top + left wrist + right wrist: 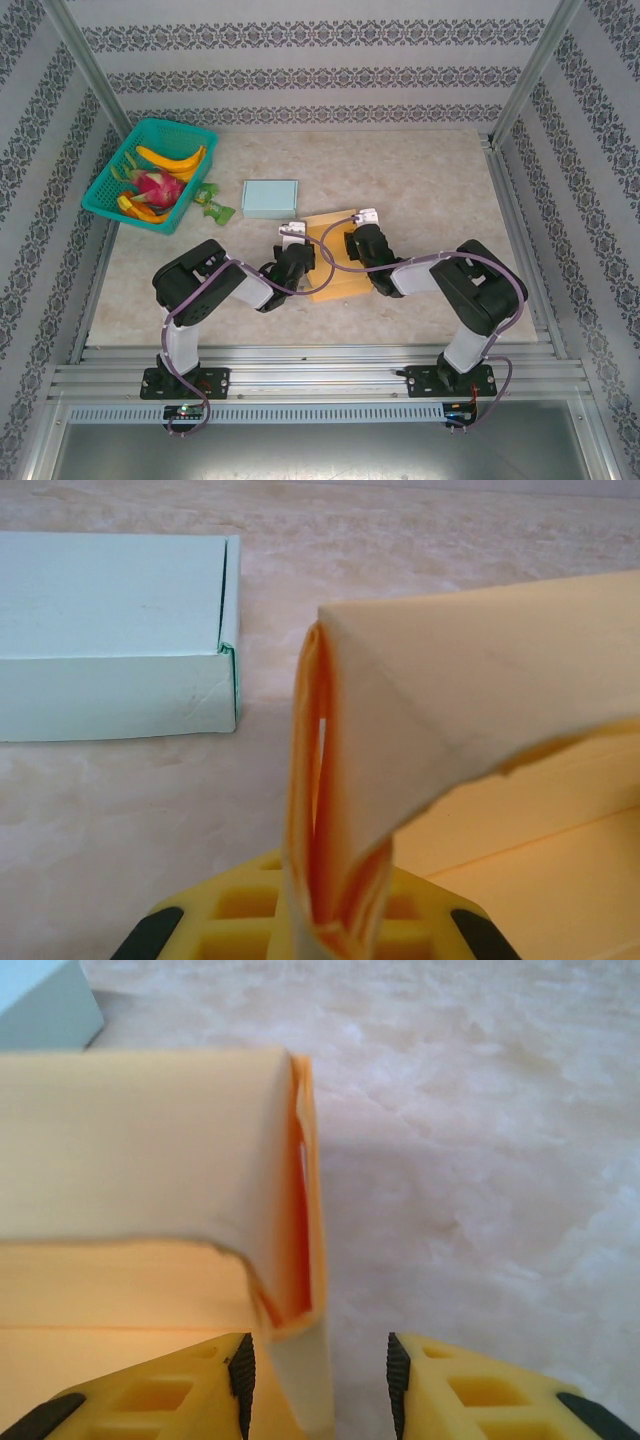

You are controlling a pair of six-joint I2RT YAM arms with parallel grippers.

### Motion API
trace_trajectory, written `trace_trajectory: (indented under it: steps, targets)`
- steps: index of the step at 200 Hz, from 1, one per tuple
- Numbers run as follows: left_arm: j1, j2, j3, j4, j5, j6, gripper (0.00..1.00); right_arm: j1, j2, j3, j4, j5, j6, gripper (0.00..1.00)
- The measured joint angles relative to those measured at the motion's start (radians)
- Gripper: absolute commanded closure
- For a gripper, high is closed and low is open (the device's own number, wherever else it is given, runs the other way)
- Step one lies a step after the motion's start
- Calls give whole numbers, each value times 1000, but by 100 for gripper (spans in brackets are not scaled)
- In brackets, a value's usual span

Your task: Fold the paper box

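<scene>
The orange paper box lies partly folded at the table's middle, between both arms. My left gripper is shut on the box's left side wall, a doubled-over orange flap standing upright out of the yellow jaws. A back panel curls over from that wall. My right gripper stands open at the box's right wall. The wall's lower edge sits between the fingers, close to the left pad. The right pad is well apart from it.
A pale blue closed box sits just behind the orange one, near the left gripper. A green basket with bananas and a dragon fruit stands at the back left, with a small green packet beside it.
</scene>
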Motion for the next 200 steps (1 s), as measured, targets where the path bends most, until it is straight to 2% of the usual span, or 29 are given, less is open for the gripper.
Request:
trace_trajectory:
  steps: [20, 71, 104, 117, 157, 177, 200]
  targets:
    - [0, 0, 0, 0, 0, 0, 100, 0, -3, 11, 3, 11, -12, 59]
    - [0, 0, 0, 0, 2, 0, 100, 5, -3, 20, 33, 94, -6, 72]
    - [-1, 0, 6, -4, 21, 0, 100, 14, -3, 10, 32, 138, 25, 75]
    - [-1, 0, 9, -8, 27, 0, 100, 15, -3, 6, 32, 148, 33, 73]
    - [-1, 0, 16, -20, 15, 0, 100, 24, -48, -41, 50, 119, 20, 60]
    - [0, 0, 18, -28, -10, 0, 100, 62, -131, -88, 32, 115, 13, 52]
    - [0, 0, 18, -32, -29, 2, 100, 101, -280, -170, 14, 91, 35, 48]
